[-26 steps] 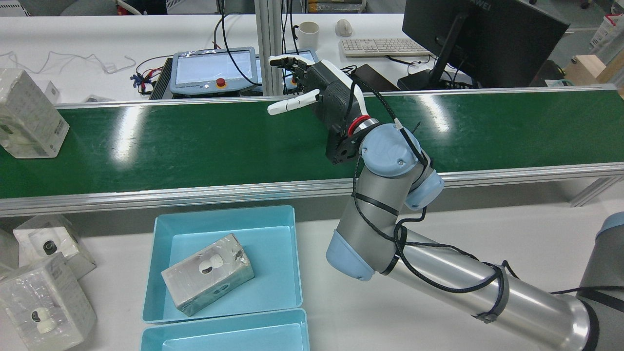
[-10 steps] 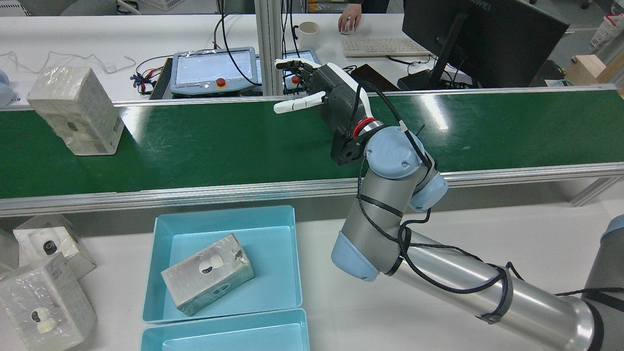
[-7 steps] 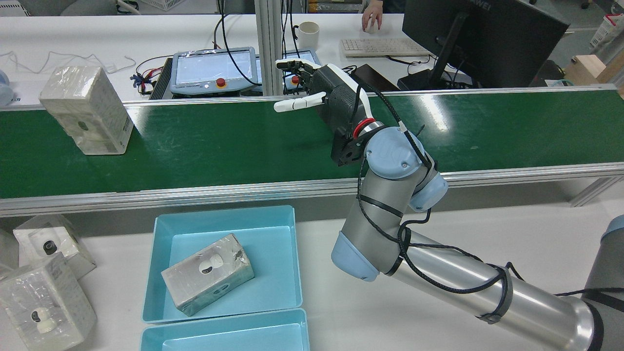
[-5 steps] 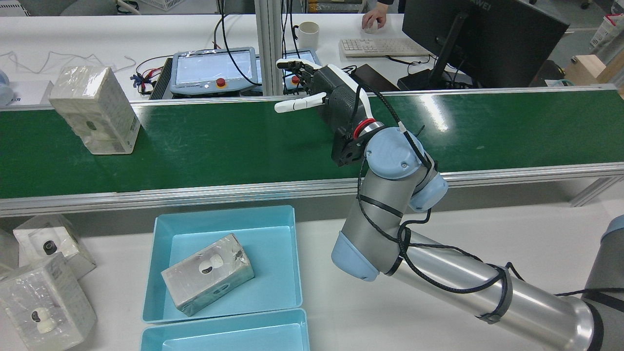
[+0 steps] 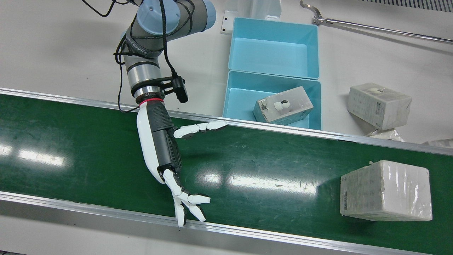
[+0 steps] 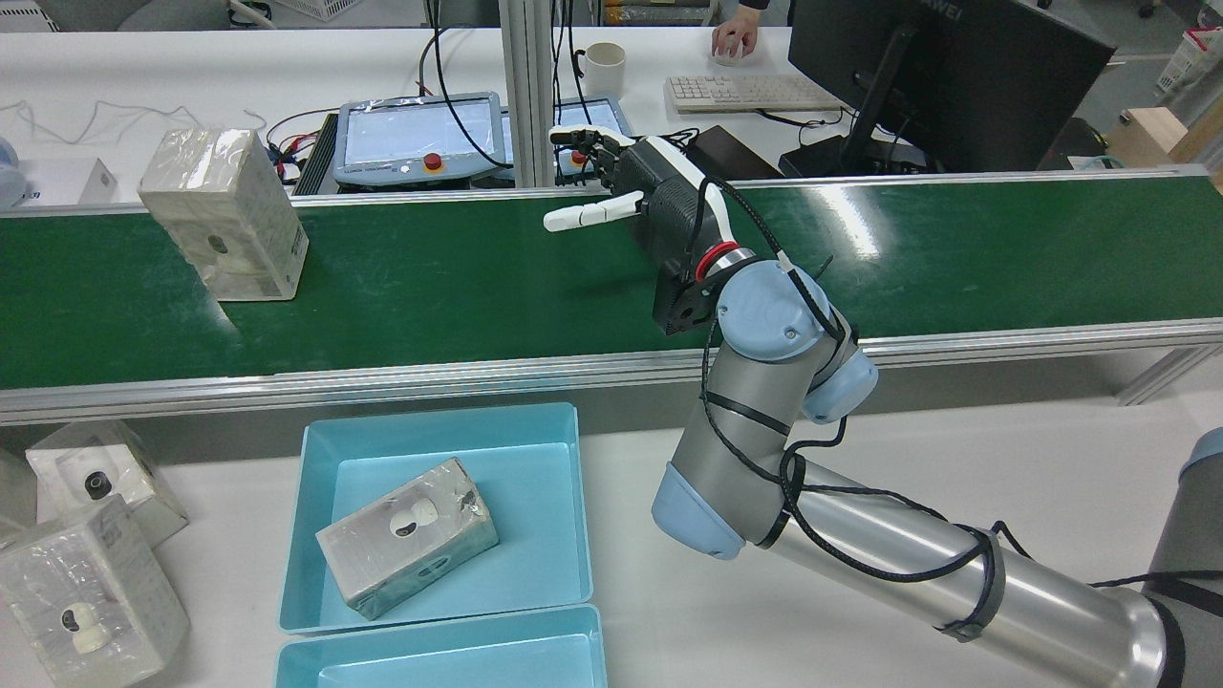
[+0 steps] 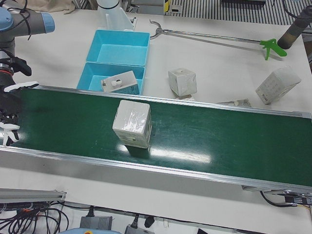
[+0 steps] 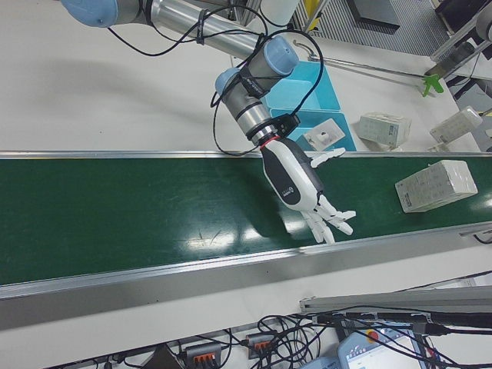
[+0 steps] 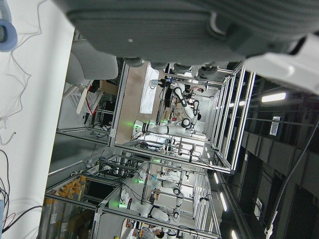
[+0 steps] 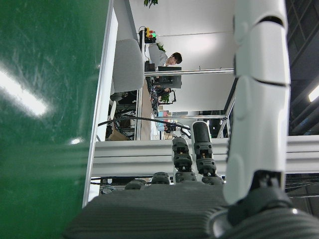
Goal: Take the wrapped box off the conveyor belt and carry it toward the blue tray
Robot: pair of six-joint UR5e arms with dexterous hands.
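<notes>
A wrapped box (image 6: 225,215) stands upright on the green conveyor belt (image 6: 430,287), at the left of the rear view. It also shows in the front view (image 5: 385,191), the left-front view (image 7: 132,123) and the right-front view (image 8: 434,184). My right hand (image 6: 659,205) hovers over mid-belt, open and empty, fingers spread, well apart from the box; it also shows in the front view (image 5: 166,152). The blue tray (image 6: 439,425) on the table before the belt holds another wrapped box (image 6: 409,535). The left hand view shows a blurred grey part of my left hand (image 9: 199,25) and, mostly, the lab beyond.
A second blue tray (image 6: 439,650) adjoins the first. Loose wrapped boxes (image 6: 86,592) lie on the table left of the trays. A long grabber tool (image 7: 209,36) lies on the table. Beyond the belt are teach pendants (image 6: 420,139), a monitor (image 6: 946,76) and a keyboard.
The wrapped box has ridden the belt rightward in the rear view, closer to my right hand. The right hand has shifted slightly right and stayed open.
</notes>
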